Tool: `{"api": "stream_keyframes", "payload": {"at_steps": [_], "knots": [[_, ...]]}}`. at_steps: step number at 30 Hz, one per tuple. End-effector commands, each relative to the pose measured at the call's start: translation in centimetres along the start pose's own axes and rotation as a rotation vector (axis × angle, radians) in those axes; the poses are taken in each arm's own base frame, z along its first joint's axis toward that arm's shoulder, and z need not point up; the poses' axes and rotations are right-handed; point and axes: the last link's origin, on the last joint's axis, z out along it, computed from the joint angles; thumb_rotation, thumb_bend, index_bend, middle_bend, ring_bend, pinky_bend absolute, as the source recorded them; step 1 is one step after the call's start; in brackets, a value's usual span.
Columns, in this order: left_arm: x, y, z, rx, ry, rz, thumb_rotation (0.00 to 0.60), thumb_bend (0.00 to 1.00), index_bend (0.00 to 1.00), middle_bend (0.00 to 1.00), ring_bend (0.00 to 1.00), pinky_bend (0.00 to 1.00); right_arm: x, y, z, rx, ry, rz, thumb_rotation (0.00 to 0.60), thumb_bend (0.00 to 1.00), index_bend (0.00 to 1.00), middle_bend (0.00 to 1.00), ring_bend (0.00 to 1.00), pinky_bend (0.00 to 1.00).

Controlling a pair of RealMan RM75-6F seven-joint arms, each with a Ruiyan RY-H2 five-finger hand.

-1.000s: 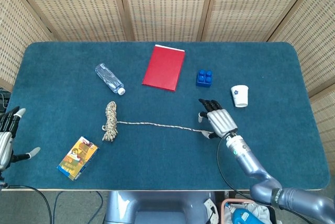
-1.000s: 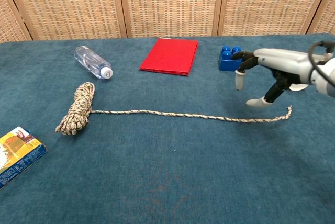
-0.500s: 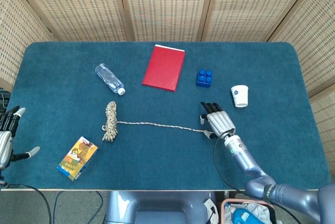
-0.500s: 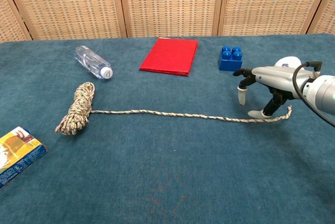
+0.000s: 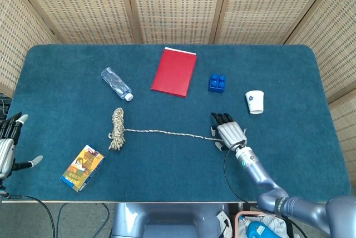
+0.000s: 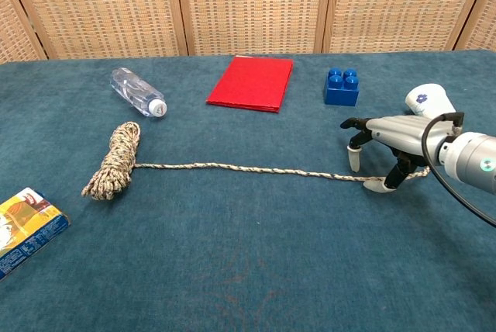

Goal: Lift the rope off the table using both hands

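Head view, from above: my right hand [image 5: 230, 133] has come down over the last second and now sits low over the free end of the rope [image 5: 167, 133], fingers apart and arched across it, not closed. The rope lies flat on the table [image 5: 67, 65], a thin strand running from my right hand leftward to its coiled bundle. My left hand [image 5: 8, 138] waits over the table's left edge, fingers spread, holding nothing, well apart from the coil. A box [image 5: 82, 167] lies between it and the coil, a bottle [image 5: 116, 83] beyond. So only one end is nearly covered; I judge the lift has not begun.

Chest view: my right hand straddles the strand, thumb tip on the cloth on the near side, fingertips [image 6: 354, 158] just above it on the far side. Closing here should pinch the end. A cup [image 6: 427, 100] lies just behind my wrist and a blue block [image 6: 342, 88] further back; the red book [image 6: 251, 82] is well clear. Open cloth lies in front of the rope for lifting.
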Motion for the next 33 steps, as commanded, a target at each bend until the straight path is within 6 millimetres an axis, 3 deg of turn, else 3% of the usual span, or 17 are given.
{"api": "stream_keyframes", "payload": {"at_steps": [1, 33], "knots": [[0.04, -0.1, 0.03, 0.004, 0.001, -0.001, 0.6, 0.0, 0.0, 0.0, 0.0, 0.0, -0.18, 0.04, 0.12, -0.004, -0.003, -0.001, 0.6, 0.33, 0.48, 0.0, 0.0, 0.0], [0.15, -0.44, 0.11, 0.011, 0.003, -0.001, 0.6, 0.0, 0.0, 0.0, 0.0, 0.0, -0.45, -0.18, 0.47, -0.004, -0.005, 0.008, 0.6, 0.43, 0.63, 0.0, 0.0, 0.0]]}}
